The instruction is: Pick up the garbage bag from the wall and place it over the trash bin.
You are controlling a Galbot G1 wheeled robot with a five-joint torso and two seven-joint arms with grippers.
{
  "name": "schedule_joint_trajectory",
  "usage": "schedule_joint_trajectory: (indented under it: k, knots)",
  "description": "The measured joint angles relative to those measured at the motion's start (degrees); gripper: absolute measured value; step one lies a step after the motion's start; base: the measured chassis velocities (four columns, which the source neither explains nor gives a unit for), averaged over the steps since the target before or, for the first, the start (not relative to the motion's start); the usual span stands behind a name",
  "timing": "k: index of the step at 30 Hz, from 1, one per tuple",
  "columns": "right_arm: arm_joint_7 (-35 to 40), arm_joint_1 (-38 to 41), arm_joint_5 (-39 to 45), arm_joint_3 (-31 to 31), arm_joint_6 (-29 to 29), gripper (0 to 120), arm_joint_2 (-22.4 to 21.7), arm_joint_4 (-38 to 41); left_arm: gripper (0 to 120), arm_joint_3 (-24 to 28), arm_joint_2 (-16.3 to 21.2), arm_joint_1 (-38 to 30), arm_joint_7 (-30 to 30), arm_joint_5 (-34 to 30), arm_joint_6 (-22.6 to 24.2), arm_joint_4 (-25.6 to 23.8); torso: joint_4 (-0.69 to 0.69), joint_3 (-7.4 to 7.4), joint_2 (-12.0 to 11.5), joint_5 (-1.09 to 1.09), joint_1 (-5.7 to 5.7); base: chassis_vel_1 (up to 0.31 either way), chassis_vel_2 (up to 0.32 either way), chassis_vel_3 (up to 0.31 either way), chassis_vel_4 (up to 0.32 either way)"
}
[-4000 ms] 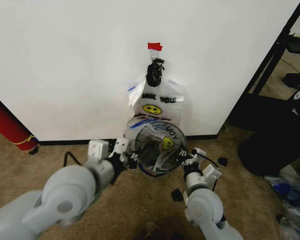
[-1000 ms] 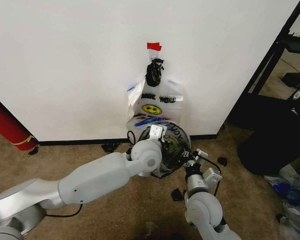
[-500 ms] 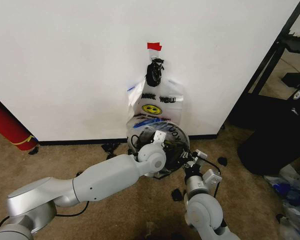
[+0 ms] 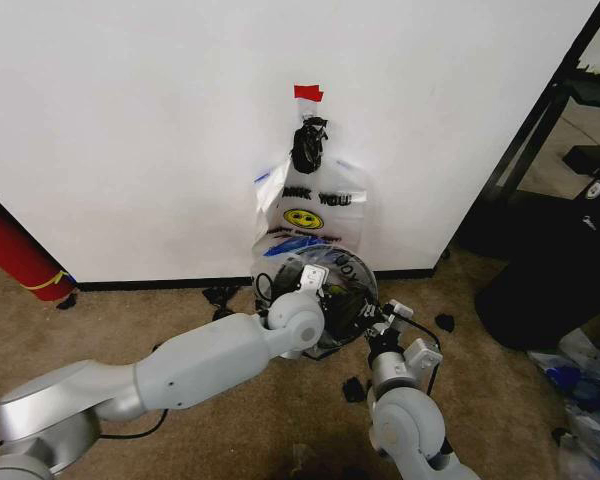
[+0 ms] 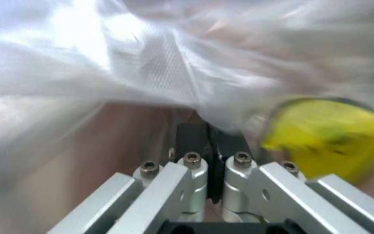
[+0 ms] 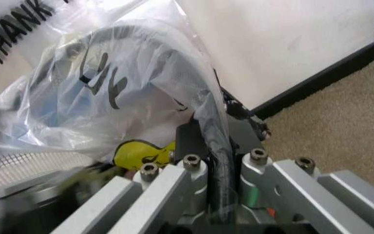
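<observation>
We have left hand (image 5: 213, 146) clenched, reaching into garbage bag (image 6: 141, 87) to seat film; right hand (image 6: 214, 161) pinches bag over trash bin (image 4: 365, 300) rim, anchoring it.

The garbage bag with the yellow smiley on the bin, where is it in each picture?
Head view: the garbage bag is draped over the trash bin at the foot of the wall, below another bag hanging there.
Left wrist view: the bag spreads just past the left gripper, which is shut on it.
Right wrist view: the bag lies beyond the right gripper, shut on its edge.
Shared landmark: its yellow smiley face.
</observation>
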Motion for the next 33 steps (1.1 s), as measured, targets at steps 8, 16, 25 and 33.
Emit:
schedule_joint_trajectory:
  k: [8,16,25,33]
  knots:
    - [0.2,0.2,0.1,0.0,-0.1,1,0.3,-0.1,0,-2.2,4.3,1.4,0.7,1.6,-2.0,-8.5,0.0,0.0,0.0,-0.01,0.0,0.0,0.0,0.0,0.0]
    - [0.2,0.1,-0.1,0.0,-0.2,1,0.7,-0.1,0,-3.8,3.4,1.2,0.5,5.1,-4.1,-8.4,-0.01,0.0,0.0,-0.01,0.0,0.0,0.0,0.0,0.0]
    - [0.3,0.2,0.0,-0.1,-0.3,1,0.6,0.2,0,-2.5,2.2,2.6,0.4,5.9,-2.6,-6.2,-0.01,0.0,0.0,-0.01,0.0,0.0,0.0,0.0,0.0]
    - [0.3,0.0,-0.1,-0.3,-0.3,1,0.7,0.3,0,-1.9,1.1,2.1,0.6,6.8,-1.9,-3.1,-0.01,0.0,0.0,-0.01,0.0,0.0,0.0,0.0,0.0]
